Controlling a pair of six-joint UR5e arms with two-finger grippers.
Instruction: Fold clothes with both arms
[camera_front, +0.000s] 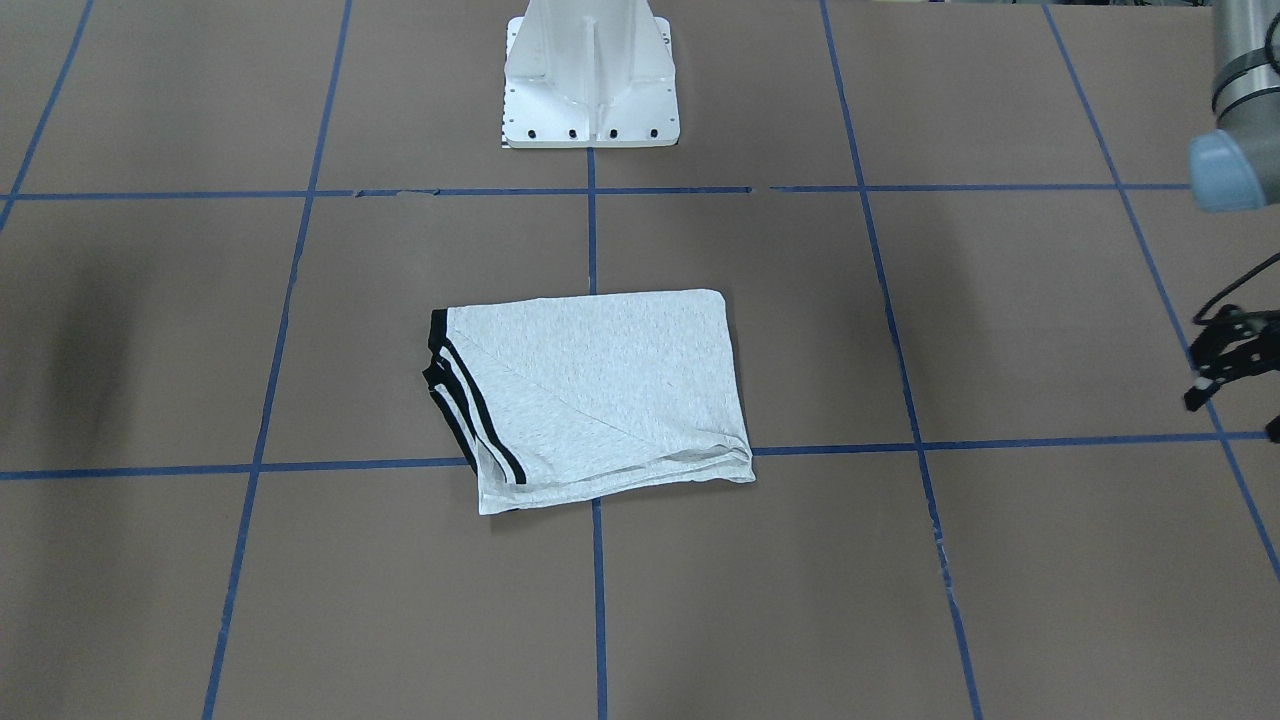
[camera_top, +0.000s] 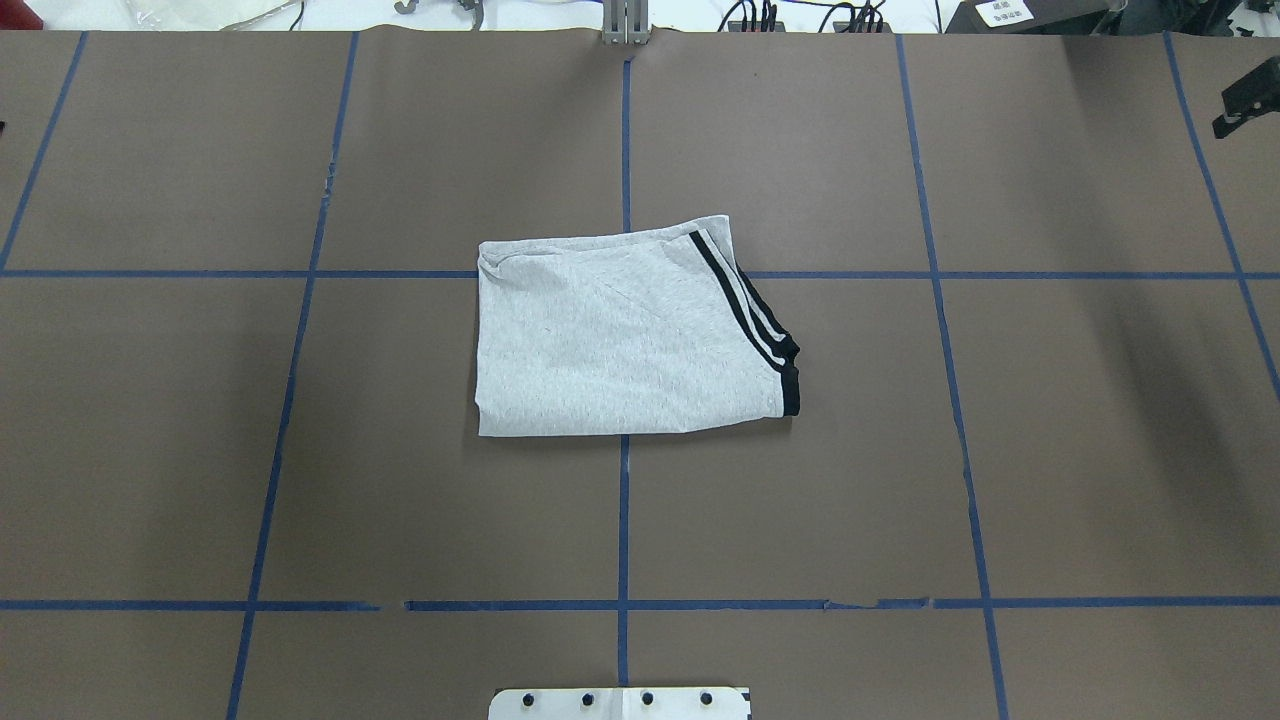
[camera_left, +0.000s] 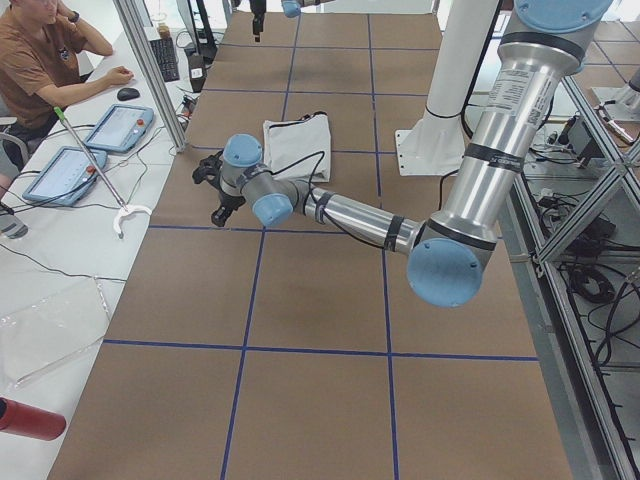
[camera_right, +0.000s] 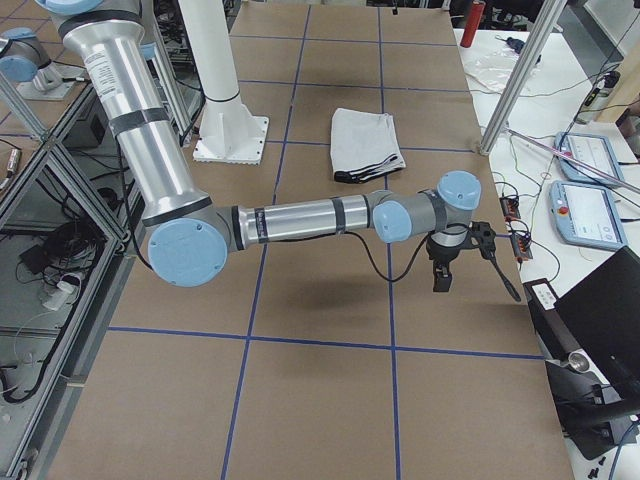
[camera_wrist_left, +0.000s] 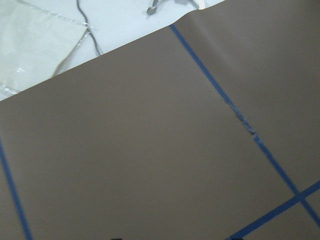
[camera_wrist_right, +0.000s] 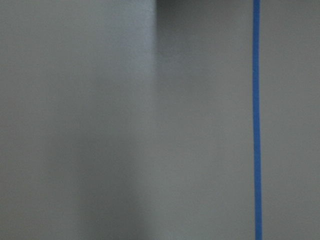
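Note:
The grey T-shirt (camera_front: 600, 390) lies folded into a flat rectangle at the table's middle, with its black-and-white striped cuffs (camera_top: 750, 310) along one edge. It also shows in the overhead view (camera_top: 610, 345) and both side views (camera_left: 297, 145) (camera_right: 365, 140). Its print and collar are hidden. My left gripper (camera_front: 1235, 410) hangs open and empty above the table far out on my left, also seen in the exterior left view (camera_left: 212, 190). My right gripper (camera_right: 470, 278) is open and empty far out on my right, and only partly in the overhead view (camera_top: 1245, 100). Neither touches the shirt.
The white pedestal base (camera_front: 590, 80) stands at the robot's edge of the brown, blue-taped table (camera_top: 300, 450). An operator (camera_left: 40, 60) sits beyond the far edge with tablets (camera_left: 120, 125) and cables. A red can (camera_left: 25, 418) lies off the table.

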